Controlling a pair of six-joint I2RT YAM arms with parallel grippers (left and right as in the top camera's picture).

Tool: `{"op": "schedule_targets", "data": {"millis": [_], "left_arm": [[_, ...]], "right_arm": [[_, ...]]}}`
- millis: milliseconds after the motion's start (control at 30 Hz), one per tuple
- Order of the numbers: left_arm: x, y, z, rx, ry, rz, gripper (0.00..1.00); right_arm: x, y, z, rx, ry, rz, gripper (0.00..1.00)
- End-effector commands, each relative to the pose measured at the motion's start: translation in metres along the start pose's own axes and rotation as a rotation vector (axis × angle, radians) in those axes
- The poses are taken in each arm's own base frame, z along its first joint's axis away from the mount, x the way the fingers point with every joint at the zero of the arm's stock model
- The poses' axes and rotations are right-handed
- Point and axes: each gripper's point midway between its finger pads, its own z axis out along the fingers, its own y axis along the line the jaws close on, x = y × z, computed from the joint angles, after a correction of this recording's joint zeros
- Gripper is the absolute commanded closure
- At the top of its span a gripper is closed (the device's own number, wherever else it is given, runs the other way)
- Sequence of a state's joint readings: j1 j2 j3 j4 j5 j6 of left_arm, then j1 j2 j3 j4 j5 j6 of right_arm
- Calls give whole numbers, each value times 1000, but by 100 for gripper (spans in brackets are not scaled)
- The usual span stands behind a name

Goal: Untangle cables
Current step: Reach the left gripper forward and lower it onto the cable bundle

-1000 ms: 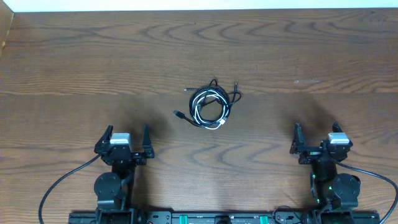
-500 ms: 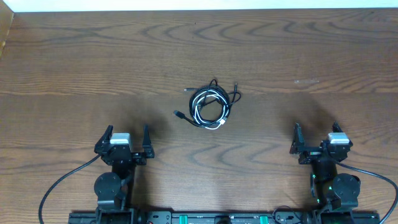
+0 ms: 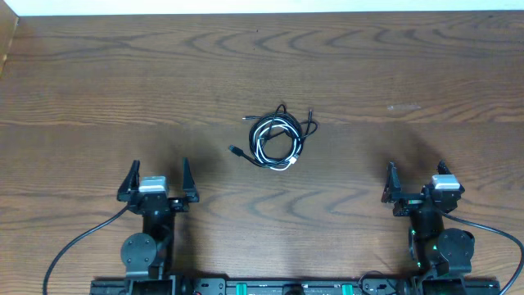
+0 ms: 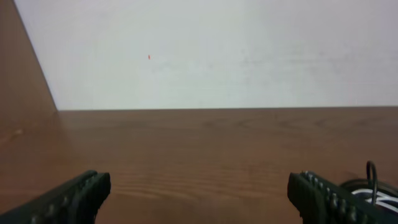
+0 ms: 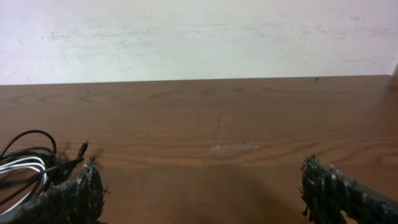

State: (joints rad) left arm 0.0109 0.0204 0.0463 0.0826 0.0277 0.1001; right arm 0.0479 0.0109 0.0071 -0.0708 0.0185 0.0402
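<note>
The cables (image 3: pixel 277 138) lie in one tangled coil at the table's middle, black and white cords wound together with small plugs sticking out. Part of the coil shows at the right edge of the left wrist view (image 4: pixel 376 186) and at the left edge of the right wrist view (image 5: pixel 28 165). My left gripper (image 3: pixel 157 177) is open and empty at the near left, well short of the coil. My right gripper (image 3: pixel 416 179) is open and empty at the near right.
The wooden table (image 3: pixel 393 74) ends at a pale wall at the back. A wooden side panel (image 3: pixel 6 37) stands at the far left corner. Thick black cords (image 3: pixel 78 242) run from the arm bases at the front edge.
My left gripper has moved a little to the left and forward, and its fingers stand as wide apart as before. The right arm and the cables have not moved.
</note>
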Motion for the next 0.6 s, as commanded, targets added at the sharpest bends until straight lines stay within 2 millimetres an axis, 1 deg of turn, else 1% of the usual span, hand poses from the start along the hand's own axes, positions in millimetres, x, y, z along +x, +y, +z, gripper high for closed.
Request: {"op": "schedule_targets", "data": {"millis": [0, 67, 133, 267, 433, 500, 567], "left_arm": [[-52, 3, -7, -6, -59, -80, 2], [-65, 3, -9, -6, -1, -126, 2], [-71, 2, -8, -1, 46, -131, 2], [-92, -11, -2, 76, 192, -133, 2], [-112, -33, 18, 193, 403, -159, 2], [-116, -44, 28, 252, 495, -180, 2], [-115, -54, 37, 306, 593, -198, 2]], "right_arm": [[1, 0, 0, -1, 2, 0, 1], [1, 0, 0, -1, 2, 0, 1], [1, 0, 0, -1, 2, 0, 1], [1, 0, 0, -1, 2, 0, 1], [1, 0, 0, -1, 2, 0, 1], [1, 0, 0, -1, 2, 0, 1], [1, 0, 0, -1, 2, 0, 1]]}}
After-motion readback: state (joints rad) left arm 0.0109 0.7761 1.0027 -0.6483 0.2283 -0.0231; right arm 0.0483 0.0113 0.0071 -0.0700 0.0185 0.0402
